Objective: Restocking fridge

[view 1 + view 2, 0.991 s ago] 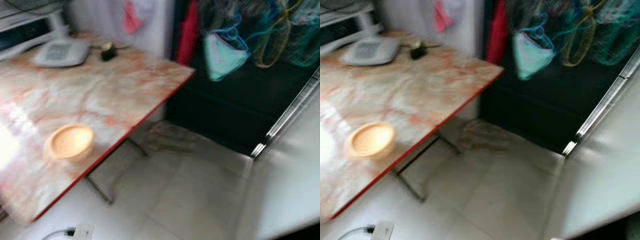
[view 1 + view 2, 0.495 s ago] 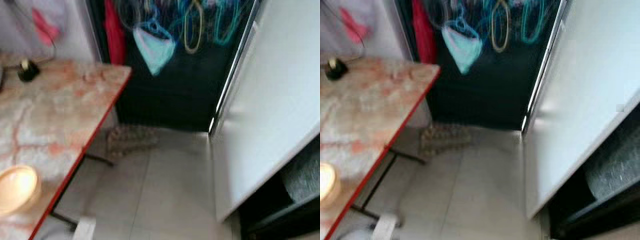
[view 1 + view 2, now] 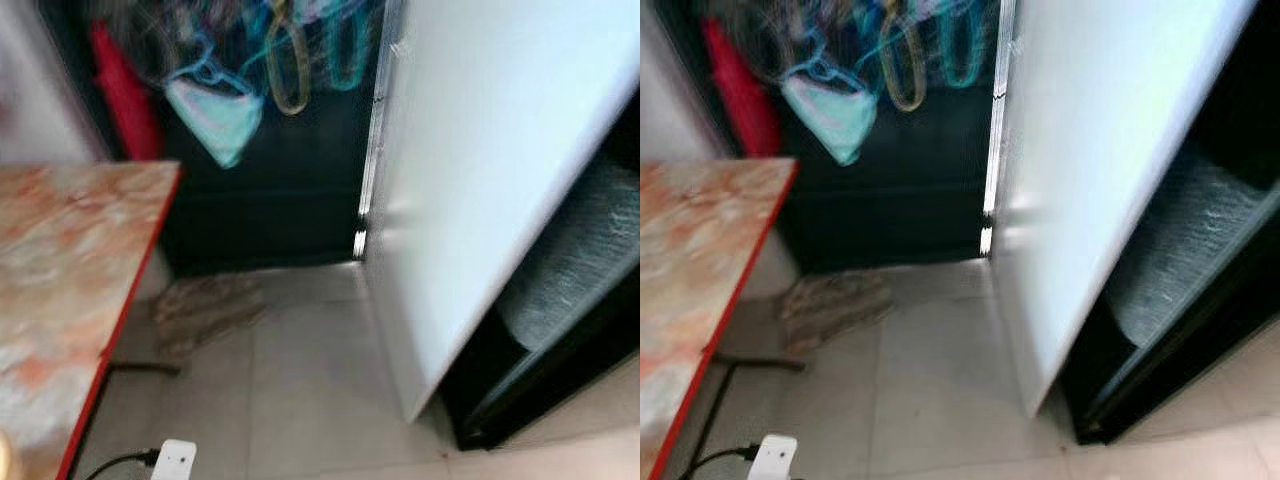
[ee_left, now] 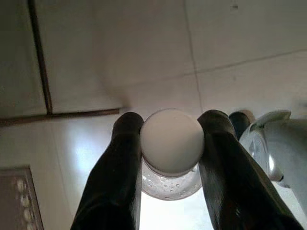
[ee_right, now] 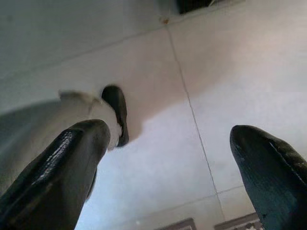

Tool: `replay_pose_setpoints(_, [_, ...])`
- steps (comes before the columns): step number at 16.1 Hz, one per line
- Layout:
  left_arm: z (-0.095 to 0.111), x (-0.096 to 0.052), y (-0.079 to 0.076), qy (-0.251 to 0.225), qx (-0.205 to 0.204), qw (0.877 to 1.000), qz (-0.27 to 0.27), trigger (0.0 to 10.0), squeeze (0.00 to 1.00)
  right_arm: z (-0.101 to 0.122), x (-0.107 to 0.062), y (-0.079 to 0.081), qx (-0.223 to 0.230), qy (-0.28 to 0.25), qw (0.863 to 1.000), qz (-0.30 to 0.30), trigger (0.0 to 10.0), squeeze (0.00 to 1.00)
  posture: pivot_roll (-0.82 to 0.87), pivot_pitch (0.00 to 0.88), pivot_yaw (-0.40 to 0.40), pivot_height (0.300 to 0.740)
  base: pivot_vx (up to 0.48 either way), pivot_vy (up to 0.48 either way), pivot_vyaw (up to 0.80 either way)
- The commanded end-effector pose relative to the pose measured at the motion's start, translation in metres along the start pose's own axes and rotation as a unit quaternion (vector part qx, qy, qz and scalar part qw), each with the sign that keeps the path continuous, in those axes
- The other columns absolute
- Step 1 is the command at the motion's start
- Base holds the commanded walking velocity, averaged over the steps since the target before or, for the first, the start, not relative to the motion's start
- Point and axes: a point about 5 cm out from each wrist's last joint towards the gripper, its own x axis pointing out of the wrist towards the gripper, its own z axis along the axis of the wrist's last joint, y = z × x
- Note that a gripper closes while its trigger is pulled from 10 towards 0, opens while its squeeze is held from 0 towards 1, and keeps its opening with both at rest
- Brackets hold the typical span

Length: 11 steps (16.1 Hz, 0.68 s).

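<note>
The left gripper [image 4: 170,143] clamped a clear plastic bottle with a round white cap [image 4: 171,141] above pale floor tiles [image 4: 240,38]. The right gripper [image 5: 168,148] hung spread, empty. The smooth white fridge door [image 3: 480,180] stood open at two o'clock.

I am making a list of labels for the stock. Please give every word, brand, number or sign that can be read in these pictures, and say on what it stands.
None can be read.
White fridge door: plain, no lettering seen.
White-capped bottle held in the left claw: the cap is blank; no label shows.
White power adapter on the floor: too blurred to tell.
</note>
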Motion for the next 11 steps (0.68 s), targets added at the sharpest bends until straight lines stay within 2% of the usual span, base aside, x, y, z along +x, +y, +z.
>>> replay_pose_setpoints(1, [-0.0123, -0.0020, -0.0010, 0.026, 0.002, 1.000, -0.004, 10.0, 0.00, -0.0072, -0.0012, -0.0025, 0.011, 0.009, 1.000, -0.004, 10.0, 0.00, 0.13, 0.093, 0.017, 0.740, 0.000, 0.000, -0.80])
replay_pose_setpoints(11, [-0.0150, -0.0025, -0.0025, 0.032, 0.006, 0.999, -0.013, 10.0, 0.00, -0.0097, -0.0017, -0.0033, 0.011, 0.011, 1.000, -0.006, 10.0, 0.00, 0.11, 0.054, 0.025, 0.740, 0.000, 0.000, -0.80])
